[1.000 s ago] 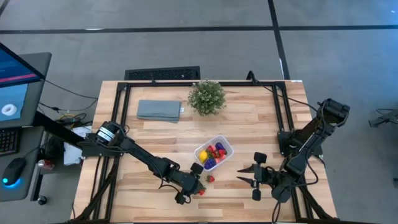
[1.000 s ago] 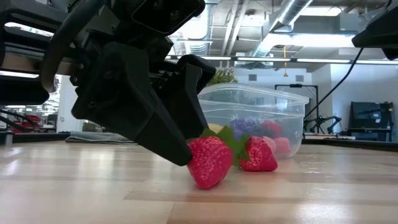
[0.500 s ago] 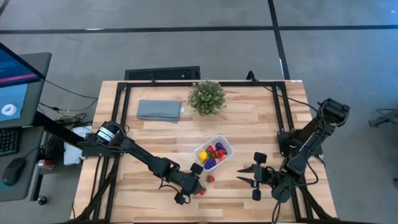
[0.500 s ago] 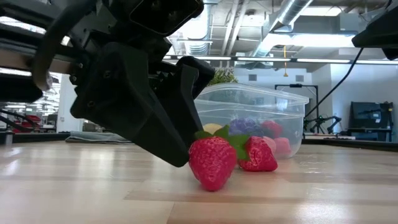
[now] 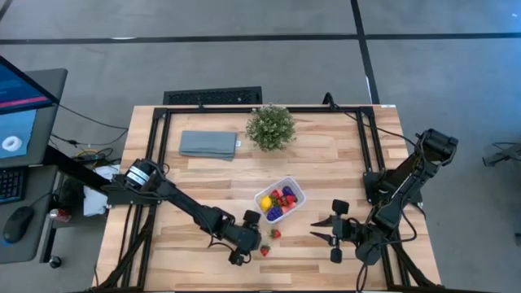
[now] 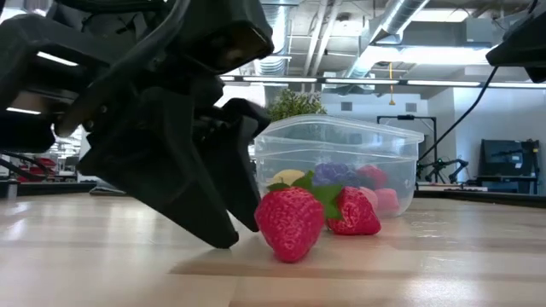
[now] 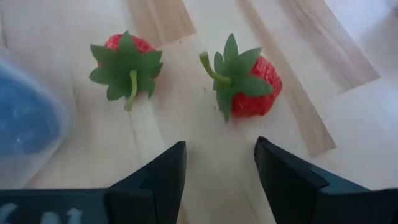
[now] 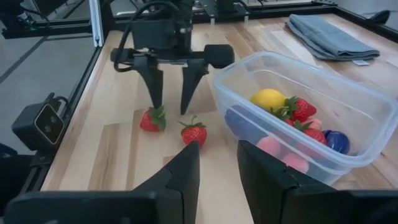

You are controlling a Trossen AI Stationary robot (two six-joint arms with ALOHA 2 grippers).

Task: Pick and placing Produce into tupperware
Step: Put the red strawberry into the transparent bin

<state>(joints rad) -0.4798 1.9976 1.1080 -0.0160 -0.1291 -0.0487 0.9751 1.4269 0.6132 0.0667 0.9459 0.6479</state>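
Fingers on my left gripper (image 8: 168, 84) are spread apart and holding nothing, tips down near the table (image 5: 326, 171), just behind two loose strawberries. From the left wrist view I see both berries lying on the wood ahead of the fingers: one strawberry (image 7: 247, 86) almost in line with the gap, the other strawberry (image 7: 127, 60) off to the side, next to the tub wall. Neither is touched. The tub (image 5: 280, 198) sits mid-table with the yellow piece (image 8: 268, 99), a couple of purple ones and more red berries inside. My right gripper (image 5: 333, 231) waits off to the right of the tub, fingers (image 8: 266, 165) partly open and holding nothing. Plant (image 5: 271, 126) and cloth (image 5: 208, 144) are at the far side.
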